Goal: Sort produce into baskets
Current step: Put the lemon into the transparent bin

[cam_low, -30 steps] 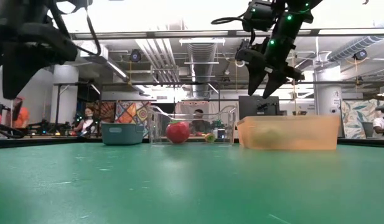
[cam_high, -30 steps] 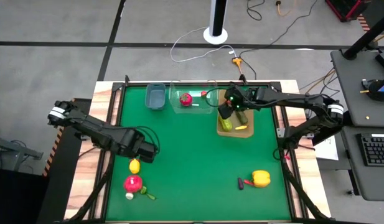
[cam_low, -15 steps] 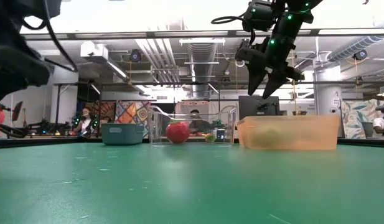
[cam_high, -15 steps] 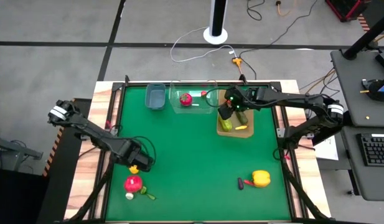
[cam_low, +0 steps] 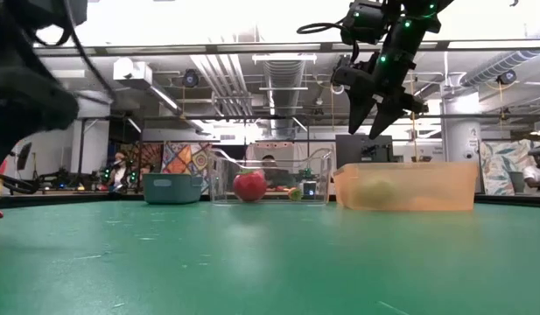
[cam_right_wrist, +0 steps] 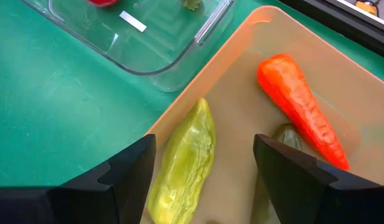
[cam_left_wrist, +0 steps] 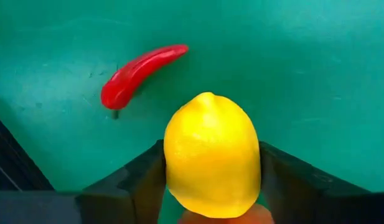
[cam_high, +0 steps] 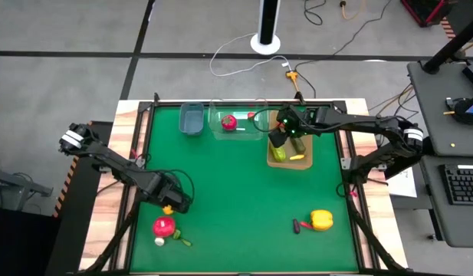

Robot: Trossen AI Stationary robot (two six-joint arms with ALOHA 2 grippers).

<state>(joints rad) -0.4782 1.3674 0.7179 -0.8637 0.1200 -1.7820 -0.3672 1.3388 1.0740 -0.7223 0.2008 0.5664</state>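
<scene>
A yellow lemon [cam_left_wrist: 210, 155] lies on the green mat near the table's left edge, next to a red chilli [cam_left_wrist: 139, 73]. My left gripper [cam_high: 169, 207] points straight down over the lemon and is shut on it. My right gripper [cam_right_wrist: 204, 180] hangs open above the tan tray [cam_high: 301, 162] at the far right and holds nothing. In the tray lie a pale green piece [cam_right_wrist: 185, 168], an orange carrot [cam_right_wrist: 300, 112] and a dark green piece [cam_right_wrist: 285, 140]. The clear tub [cam_high: 247, 132] holds a red piece [cam_high: 229, 121]. The blue-grey bin [cam_high: 192, 118] stands to the left of the tub. My left gripper has the lemon between its two fingers, one on each of its rounded sides [cam_left_wrist: 173, 168]. The fingers come from above and point down. The lemon's pointed end [cam_left_wrist: 207, 96] sticks out ahead of them. The lemon is down at the mat.
A red round piece [cam_high: 164, 226], a white bit [cam_high: 159, 241] and a green bit [cam_high: 181, 240] lie near the front left. A yellow pepper [cam_high: 321, 220] and a small dark red piece [cam_high: 297, 225] lie at the front right. The middle of the mat is bare.
My left gripper has come down and a little toward the table's near edge, onto the lemon, which it now mostly covers in the high view. The lemon has stayed where it was.
</scene>
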